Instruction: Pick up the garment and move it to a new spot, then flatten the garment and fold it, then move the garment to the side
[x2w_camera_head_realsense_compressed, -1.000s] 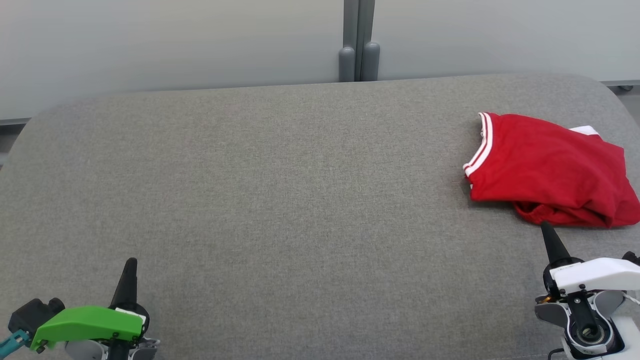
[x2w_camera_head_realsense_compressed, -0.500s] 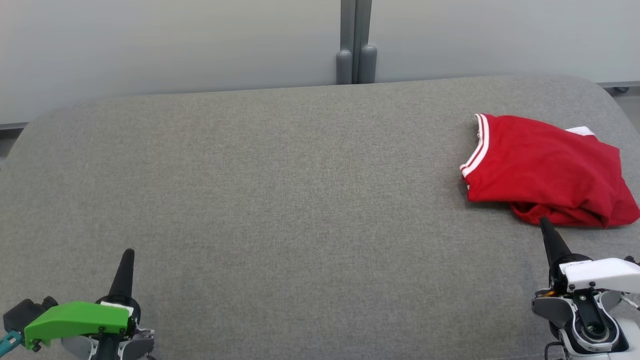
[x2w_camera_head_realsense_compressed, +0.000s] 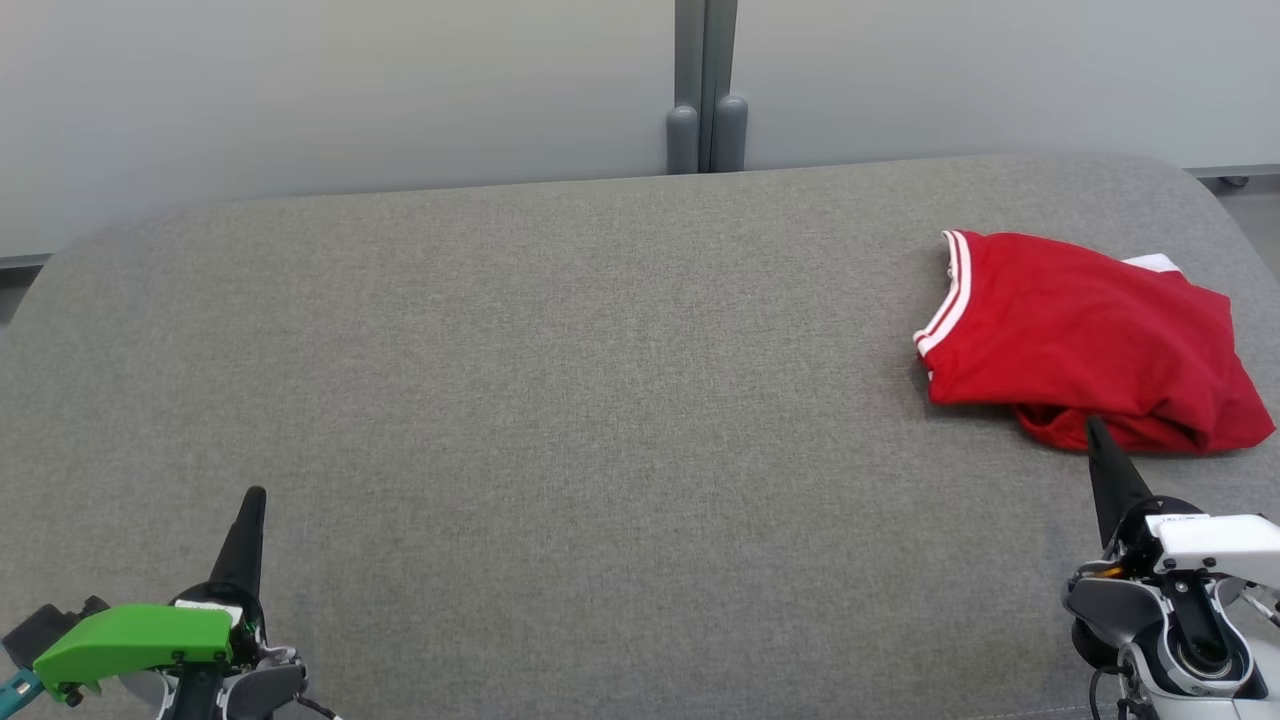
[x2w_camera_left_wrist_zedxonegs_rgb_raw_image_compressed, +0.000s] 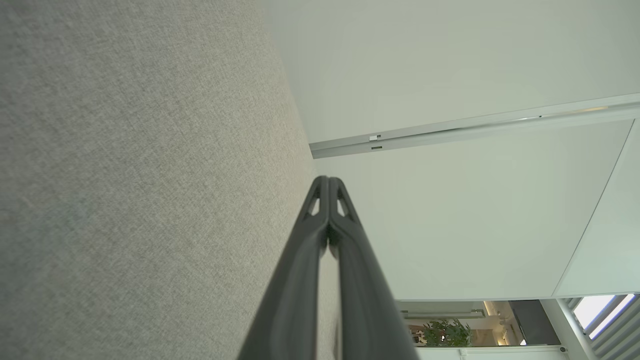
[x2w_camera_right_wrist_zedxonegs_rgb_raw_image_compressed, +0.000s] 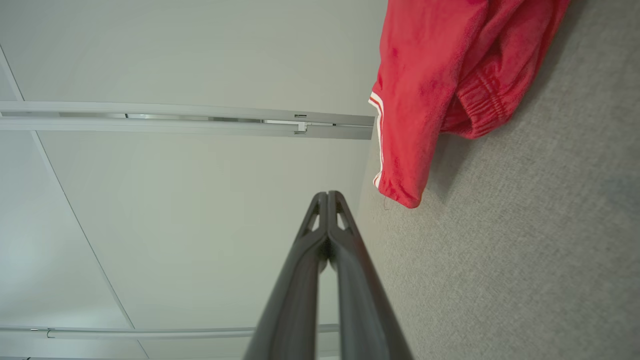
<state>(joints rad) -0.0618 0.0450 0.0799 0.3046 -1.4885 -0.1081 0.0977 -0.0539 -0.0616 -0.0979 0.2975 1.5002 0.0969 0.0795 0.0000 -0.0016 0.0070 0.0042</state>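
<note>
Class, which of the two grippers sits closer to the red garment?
The right gripper, white-cased, with its tip beside the garment; the green-cased left gripper is far off.

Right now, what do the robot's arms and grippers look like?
Both have long dark fingers tapering to a point, with small triangular cut-outs near the tips. The left gripper carries a bright green cover; the right gripper a white cover over a grey round joint, with thin cables.

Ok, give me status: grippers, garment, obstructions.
Left gripper shut, empty. Right gripper shut, empty, just short of the garment. Garment red, bunched at right end of grey table. Nothing between them.
</note>
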